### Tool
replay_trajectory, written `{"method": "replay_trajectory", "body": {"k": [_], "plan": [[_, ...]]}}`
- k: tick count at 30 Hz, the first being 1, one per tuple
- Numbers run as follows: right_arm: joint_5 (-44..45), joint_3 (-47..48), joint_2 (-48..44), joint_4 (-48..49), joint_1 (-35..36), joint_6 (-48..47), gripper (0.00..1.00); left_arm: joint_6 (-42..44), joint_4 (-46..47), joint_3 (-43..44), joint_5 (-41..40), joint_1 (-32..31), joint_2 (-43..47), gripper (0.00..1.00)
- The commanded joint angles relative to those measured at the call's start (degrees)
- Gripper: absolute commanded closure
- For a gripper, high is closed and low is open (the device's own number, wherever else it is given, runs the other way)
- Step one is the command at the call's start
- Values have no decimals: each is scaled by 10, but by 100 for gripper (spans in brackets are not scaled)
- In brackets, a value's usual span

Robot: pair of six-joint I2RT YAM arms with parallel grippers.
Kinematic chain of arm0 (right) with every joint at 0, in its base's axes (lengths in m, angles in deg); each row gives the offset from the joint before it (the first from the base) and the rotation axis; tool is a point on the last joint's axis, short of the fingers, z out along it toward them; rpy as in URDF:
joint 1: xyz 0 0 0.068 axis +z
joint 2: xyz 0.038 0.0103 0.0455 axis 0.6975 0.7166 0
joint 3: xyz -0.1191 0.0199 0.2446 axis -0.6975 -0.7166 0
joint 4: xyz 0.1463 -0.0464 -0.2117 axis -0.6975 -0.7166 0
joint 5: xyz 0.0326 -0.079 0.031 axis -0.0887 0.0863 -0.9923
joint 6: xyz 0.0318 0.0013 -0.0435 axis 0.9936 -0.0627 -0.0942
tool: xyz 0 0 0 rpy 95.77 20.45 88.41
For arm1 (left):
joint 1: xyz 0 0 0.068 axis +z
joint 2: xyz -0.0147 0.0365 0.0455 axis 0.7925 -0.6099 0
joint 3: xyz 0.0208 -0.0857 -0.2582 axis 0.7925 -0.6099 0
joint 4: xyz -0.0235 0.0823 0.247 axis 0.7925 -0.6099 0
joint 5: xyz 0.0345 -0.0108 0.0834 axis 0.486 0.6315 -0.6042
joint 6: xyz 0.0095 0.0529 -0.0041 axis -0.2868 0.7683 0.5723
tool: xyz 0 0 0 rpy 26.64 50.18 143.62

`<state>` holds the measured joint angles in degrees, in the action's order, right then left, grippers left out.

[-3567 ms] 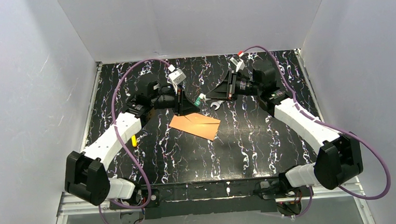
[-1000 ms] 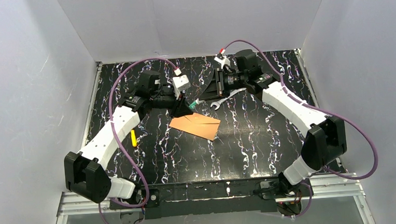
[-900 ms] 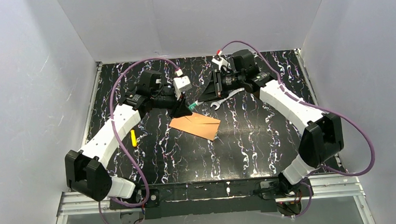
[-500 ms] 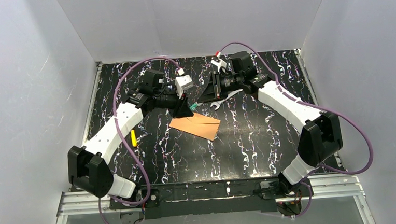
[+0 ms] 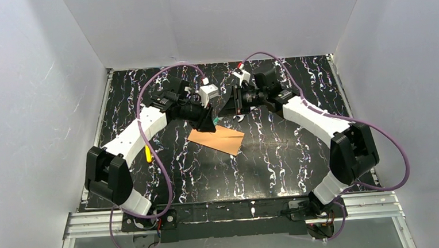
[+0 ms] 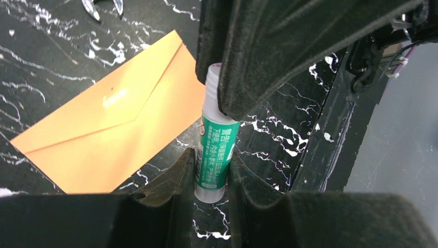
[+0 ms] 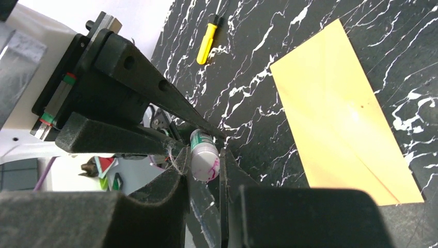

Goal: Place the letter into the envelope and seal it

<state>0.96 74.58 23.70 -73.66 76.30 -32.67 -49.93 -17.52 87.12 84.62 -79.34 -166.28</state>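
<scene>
Arms have come down toward the desk: left claw (image 6: 212, 161) clamps green-white plastic glue stick (image 6: 217, 135), right claw (image 7: 204, 161) pinches its cap; flat orange-brown kraft paper envelope (image 5: 218, 139) looks light and flimsy, so pinch an edge.

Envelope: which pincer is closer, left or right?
Left. The left pincer hangs by the far left corner of the envelope; the right pincer sits farther back, beyond its far edge. Both grip the glue stick.

Left gripper (image 6: 212, 173) clamps glue stick (image 6: 217, 140) near envelope (image 6: 116, 137).
</scene>
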Motion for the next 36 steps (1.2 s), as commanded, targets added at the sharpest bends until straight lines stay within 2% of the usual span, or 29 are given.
{"method": "replay_trajectory", "body": {"k": [1,10,15,20,25,31,34,36], "plan": [[-114,-76,25,-140,113,-14,99,-57,289,108,-53,12,13,100],[-109,-133,29,-119,131,-22,99,-91,346,123,-62,20,1,100],[-133,-160,40,-103,131,-26,99,-61,341,187,-22,28,-26,100],[-150,-150,55,-85,135,-16,99,-66,372,211,90,32,-38,100],[-143,-132,56,-68,133,3,99,-87,404,155,109,33,-19,100],[-55,-53,13,-59,74,41,99,-106,404,22,94,46,41,100],[1,-13,-7,-37,42,65,83,-118,396,-59,85,56,71,100],[24,-2,-19,15,28,104,60,-122,377,-109,77,60,88,100]]}}
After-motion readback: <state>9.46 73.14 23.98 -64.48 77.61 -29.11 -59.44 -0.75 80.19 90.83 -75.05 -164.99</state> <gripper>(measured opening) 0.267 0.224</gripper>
